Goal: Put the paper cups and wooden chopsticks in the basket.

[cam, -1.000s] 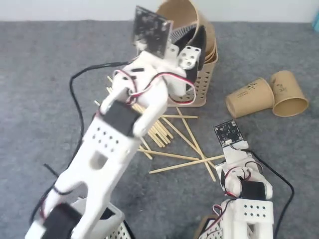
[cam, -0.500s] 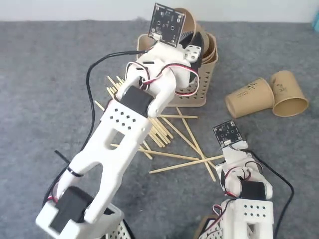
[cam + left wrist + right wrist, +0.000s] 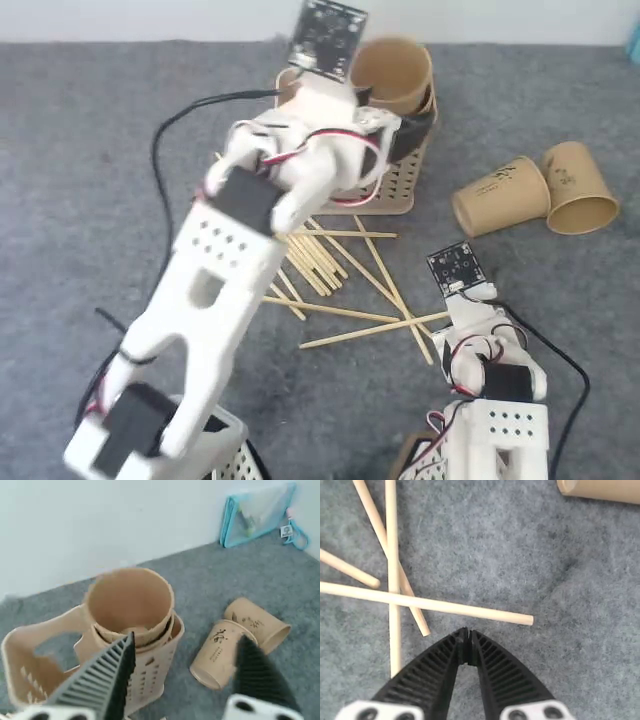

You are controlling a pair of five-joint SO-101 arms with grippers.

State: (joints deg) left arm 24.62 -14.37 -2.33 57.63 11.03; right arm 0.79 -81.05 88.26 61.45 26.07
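Left fingers point(image 3: 107, 677): wide, empty, above basket point(image 3: 398, 188).
Right fingers point(image 3: 440, 672): pressed together, empty, over chopsticks point(image 3: 425, 603).
Cups point(image 3: 500, 196): two lying right of basket, bare tabletop point(image 3: 80, 150) around.

A: What's in the basket point(image 3: 400, 195)?
B: Brown paper cups point(image 3: 392, 72), nested upright, maybe three.
A: Others?
B: Two loose cups point(image 3: 500, 196) lie on their sides, side by side, near the beige slotted basket. Pale wooden chopsticks point(image 3: 322, 262) lie scattered and crossing in front of it.
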